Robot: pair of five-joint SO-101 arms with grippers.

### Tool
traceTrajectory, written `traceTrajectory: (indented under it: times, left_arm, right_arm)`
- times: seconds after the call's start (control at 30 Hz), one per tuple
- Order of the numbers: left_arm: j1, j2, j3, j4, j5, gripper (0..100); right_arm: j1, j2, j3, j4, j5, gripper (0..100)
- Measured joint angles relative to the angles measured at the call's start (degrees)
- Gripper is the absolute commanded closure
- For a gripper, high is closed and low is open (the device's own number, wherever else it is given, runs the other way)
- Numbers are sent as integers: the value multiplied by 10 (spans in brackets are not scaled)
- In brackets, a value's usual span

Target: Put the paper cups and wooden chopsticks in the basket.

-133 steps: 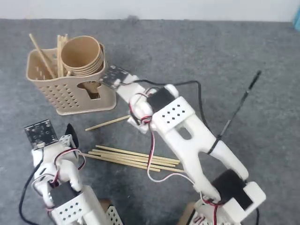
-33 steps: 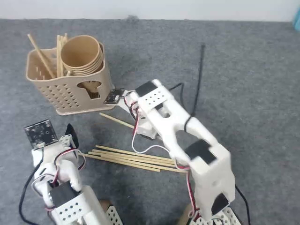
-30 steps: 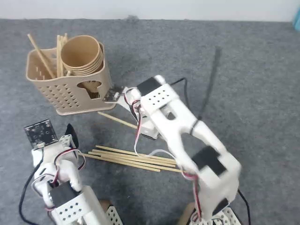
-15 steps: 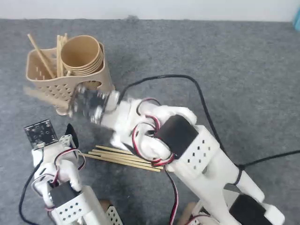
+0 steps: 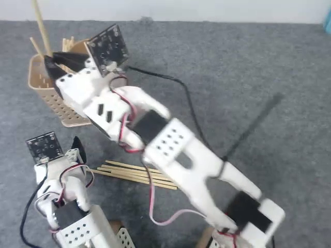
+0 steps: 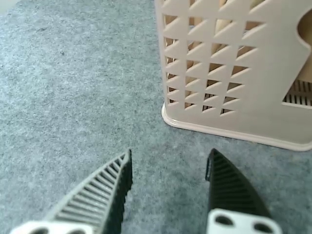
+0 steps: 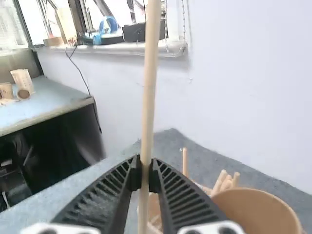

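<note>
My right gripper (image 5: pixel 50 61) is over the beige basket (image 5: pixel 44 89) at the back left, shut on one wooden chopstick (image 5: pixel 40 23) that stands nearly upright. In the right wrist view this chopstick (image 7: pixel 148 73) rises between the shut fingers (image 7: pixel 145 173), above the stacked paper cups (image 7: pixel 253 209) and the chopsticks (image 7: pixel 225 179) standing in the basket. The arm hides most of the cups (image 5: pixel 77 48). Several chopsticks (image 5: pixel 135 173) lie flat on the grey mat. My left gripper (image 6: pixel 168 170) is open and holds nothing, low in front of the basket's perforated wall (image 6: pixel 234 73).
The left arm (image 5: pixel 62 181) sits at the front left. The right arm's white links (image 5: pixel 170 150) cross the middle of the mat diagonally, above the loose chopsticks. A black cable (image 5: pixel 176 88) trails from it. Bare grey carpet lies to the right.
The right arm has swung up from the mat beside the basket to above it. It carried one chopstick up and turned it upright. The left arm has kept still.
</note>
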Motion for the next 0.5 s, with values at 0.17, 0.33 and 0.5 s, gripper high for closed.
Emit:
traceTrajectory:
  times: [0.17,0.33,0.5]
  left_arm:
    - [0,0,0,0,0,764]
    - [1,0,0,0,0,764]
    - [0,0,0,0,0,764]
  right_arm:
    - [0,130,-79,-52,-2,991]
    - [8,266,-206,-58,-2,991]
    - [16,373,-326,-52,-2,989]
